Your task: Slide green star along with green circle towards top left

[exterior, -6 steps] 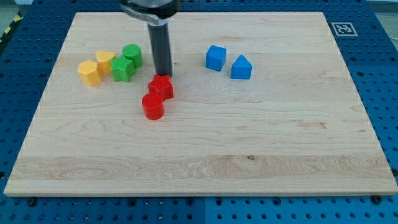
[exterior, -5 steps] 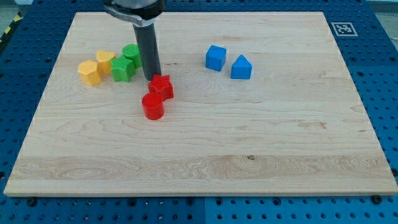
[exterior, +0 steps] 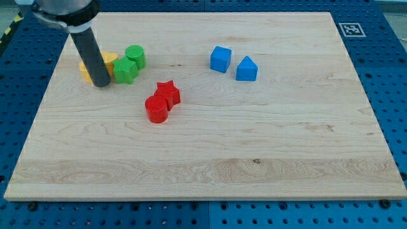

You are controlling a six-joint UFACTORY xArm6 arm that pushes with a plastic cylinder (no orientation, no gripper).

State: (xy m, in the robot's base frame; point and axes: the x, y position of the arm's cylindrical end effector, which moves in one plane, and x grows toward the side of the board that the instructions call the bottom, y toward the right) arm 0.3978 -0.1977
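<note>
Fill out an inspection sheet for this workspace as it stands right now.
Surface: wooden board on a blue pegboard base.
Job's things: green star touching green circle, upper left.
Clutter: yellow blocks partly hidden behind the rod; red star against red circle; blue cube, blue wedge-like block.
Grippers: none; my tip is at the view's left of the green star, in front of the yellow blocks.
Cables: nothing seen.
Surroundings: marker tag at the board's top right corner.

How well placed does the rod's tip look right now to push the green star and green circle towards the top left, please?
Probably not well. My tip sits just to the view's left of the green star, in front of the yellow blocks. The green circle lies beyond, up-right. Pushing up-left needs a start from their lower right, where the board looks free.
</note>
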